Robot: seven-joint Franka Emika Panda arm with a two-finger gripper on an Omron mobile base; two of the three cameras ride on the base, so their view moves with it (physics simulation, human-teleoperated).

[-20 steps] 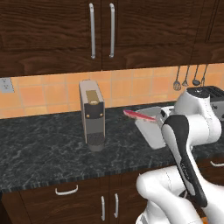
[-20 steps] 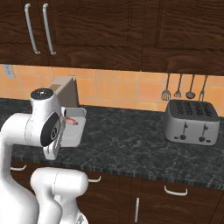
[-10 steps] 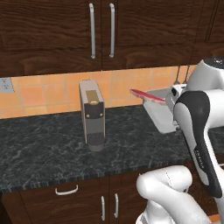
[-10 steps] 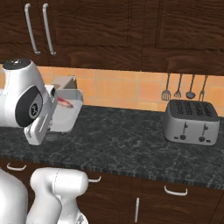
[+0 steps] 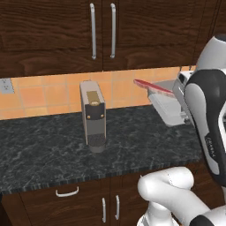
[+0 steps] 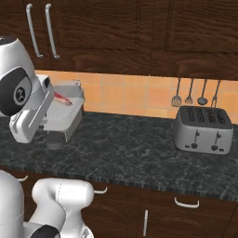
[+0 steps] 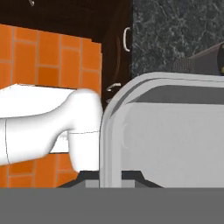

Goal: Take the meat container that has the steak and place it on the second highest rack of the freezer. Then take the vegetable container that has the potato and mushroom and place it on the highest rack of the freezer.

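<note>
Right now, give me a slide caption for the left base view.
White arm holds the straight-walled grey rectangular tub above the dark counter, thin red steak tilted inside, beside the grey coffee machine.

A coffee machine [image 5: 93, 116] and toaster [image 6: 202, 129] stand on the dark counter [image 6: 139, 153].

A light-grey tub's rounded rim [image 7: 114, 131] rises close ahead, before orange tiles [image 7: 39, 57] and speckled dark counter [image 7: 175, 30].

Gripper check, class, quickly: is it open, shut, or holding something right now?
Gripper: shut on the rim of the meat container, lifted above the counter with the steak in it.
</note>
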